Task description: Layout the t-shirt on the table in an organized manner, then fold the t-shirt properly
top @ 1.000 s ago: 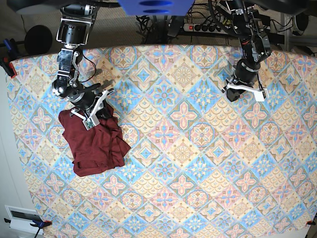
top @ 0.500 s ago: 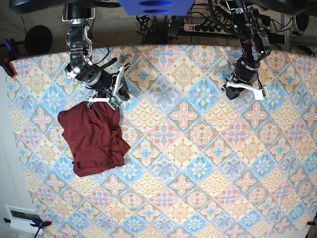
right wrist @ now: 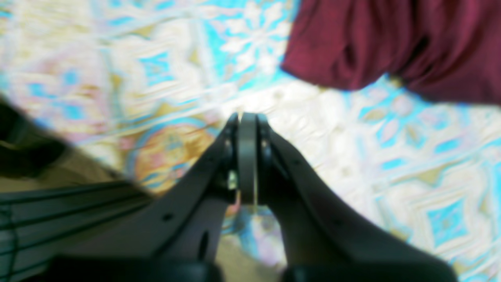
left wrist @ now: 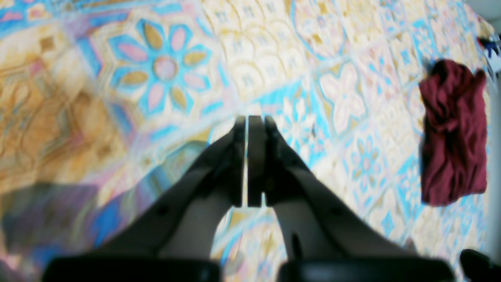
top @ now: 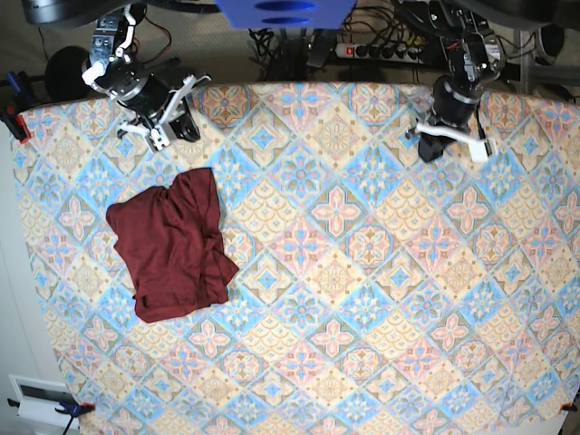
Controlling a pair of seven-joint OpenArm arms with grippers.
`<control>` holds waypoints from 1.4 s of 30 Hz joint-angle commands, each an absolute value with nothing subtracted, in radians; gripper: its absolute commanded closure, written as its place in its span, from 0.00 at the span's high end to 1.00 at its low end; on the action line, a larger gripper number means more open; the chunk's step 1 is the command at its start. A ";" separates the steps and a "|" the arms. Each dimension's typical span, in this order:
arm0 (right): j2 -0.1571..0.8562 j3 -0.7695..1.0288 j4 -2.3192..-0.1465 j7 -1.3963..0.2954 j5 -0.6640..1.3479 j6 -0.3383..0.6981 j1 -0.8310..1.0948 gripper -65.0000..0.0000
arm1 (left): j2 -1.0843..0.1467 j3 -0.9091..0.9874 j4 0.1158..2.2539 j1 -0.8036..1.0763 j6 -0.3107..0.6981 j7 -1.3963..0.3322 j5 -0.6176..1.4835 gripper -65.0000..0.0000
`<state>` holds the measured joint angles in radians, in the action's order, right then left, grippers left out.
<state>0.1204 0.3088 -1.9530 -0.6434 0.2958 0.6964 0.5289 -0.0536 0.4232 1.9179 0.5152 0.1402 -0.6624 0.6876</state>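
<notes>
Your right gripper [right wrist: 247,158] fills its wrist view, jaws pressed flat together and holding nothing. Just ahead of its tips, apart from them, lies the near edge of the t-shirt [right wrist: 395,47]. From the base view, the maroon t-shirt [top: 172,243] sits as a folded, somewhat rumpled bundle on the table [top: 362,299], below the right gripper [top: 156,122], which hangs over the table's far edge. Well across from the garment, your left gripper [top: 447,138] is likewise closed and empty; its wrist view shows the shirt [left wrist: 454,133] far off. Judging by this, folding looks largely done, though the edges are uneven and could want tidying.
</notes>
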 commanded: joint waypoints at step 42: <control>0.157 0.338 -0.723 -0.309 0.236 0.688 0.463 0.00 | -0.163 -0.113 0.743 0.437 0.148 -0.157 0.378 0.00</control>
<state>0.1436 0.3355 -0.7166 -0.2962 0.2420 0.6792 0.4416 -0.1570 -0.1184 0.7307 0.4278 0.1471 -0.1467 0.3748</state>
